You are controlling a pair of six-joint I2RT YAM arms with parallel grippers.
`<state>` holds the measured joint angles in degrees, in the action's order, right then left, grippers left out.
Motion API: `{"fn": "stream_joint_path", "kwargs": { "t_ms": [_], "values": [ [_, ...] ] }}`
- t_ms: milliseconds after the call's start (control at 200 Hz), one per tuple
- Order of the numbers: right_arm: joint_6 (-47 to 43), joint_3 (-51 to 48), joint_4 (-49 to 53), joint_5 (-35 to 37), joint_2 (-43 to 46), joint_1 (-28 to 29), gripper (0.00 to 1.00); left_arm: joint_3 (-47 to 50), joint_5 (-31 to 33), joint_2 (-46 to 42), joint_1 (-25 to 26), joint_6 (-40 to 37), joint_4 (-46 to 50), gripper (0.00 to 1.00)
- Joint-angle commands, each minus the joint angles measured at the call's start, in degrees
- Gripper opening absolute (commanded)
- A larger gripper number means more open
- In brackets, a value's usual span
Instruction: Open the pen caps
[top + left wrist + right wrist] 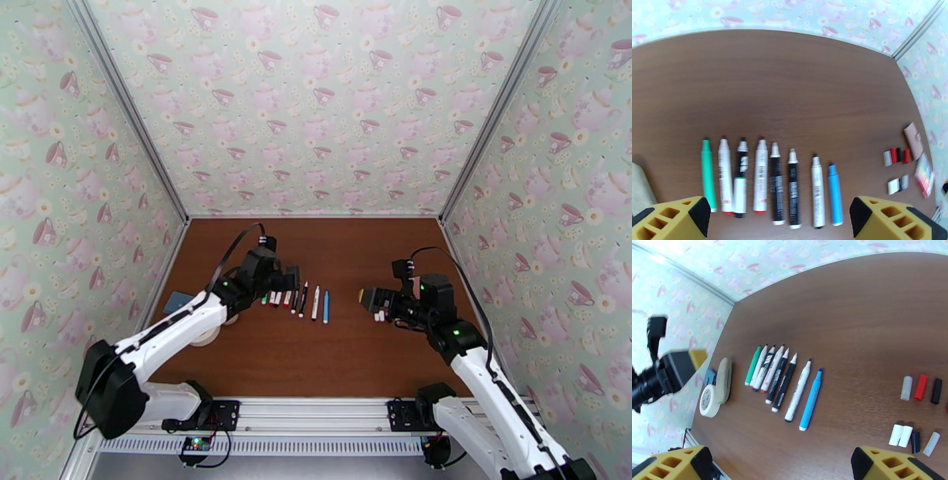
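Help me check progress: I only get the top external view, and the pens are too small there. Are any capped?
Observer: No. The left wrist view shows eight pens in a row, every tip bare.
Operator: What are the specks off to the right, then?
Observer: Those are the pen caps, white, red and black. In the right wrist view they lie loose on the table, apart from the row, beyond the blue pen.
Operator: Is anything being held?
Observer: No. The left gripper and the right gripper are both open, with nothing between the fingers.
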<state>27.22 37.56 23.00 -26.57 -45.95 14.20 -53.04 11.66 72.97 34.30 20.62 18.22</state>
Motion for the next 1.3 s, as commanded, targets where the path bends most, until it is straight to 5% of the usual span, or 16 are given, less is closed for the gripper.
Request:
{"fn": "stream_joint_path", "kwargs": {
  "t_ms": [0,240,461,886,1077,1292],
  "values": [
    [1.7,-2.6,-3.0,5.1,0.8,0.3,1.00,6.1,4.7,-4.5,-2.1,-7.2,-7.2,1.00],
    [1.3,-6.1,-8.8,13.2,1.3,0.3,1.00,19.8,16.3,-15.4,-10.8,-13.8,-17.0,1.00],
    [-2.2,-7.1,-13.8,21.4,1.8,0.2,1.00,29.5,8.1,-20.5,-23.7,-17.9,-28.1,1.00],
    [-11.2,-4.6,-18.0,36.4,-6.6,0.1,1.00,38.1,0.8,-3.6,-27.4,-25.2,-59.9,1.00],
    [-16.4,-7.2,-23.6,43.9,-9.1,-0.3,1.00,37.0,-3.1,0.4,-28.5,-26.7,-63.6,1.00],
    [-18.2,-9.1,-31.3,43.6,-13.1,-0.9,1.00,36.2,-5.8,10.1,-30.7,-25.7,-72.8,1.00]
  ]
}}
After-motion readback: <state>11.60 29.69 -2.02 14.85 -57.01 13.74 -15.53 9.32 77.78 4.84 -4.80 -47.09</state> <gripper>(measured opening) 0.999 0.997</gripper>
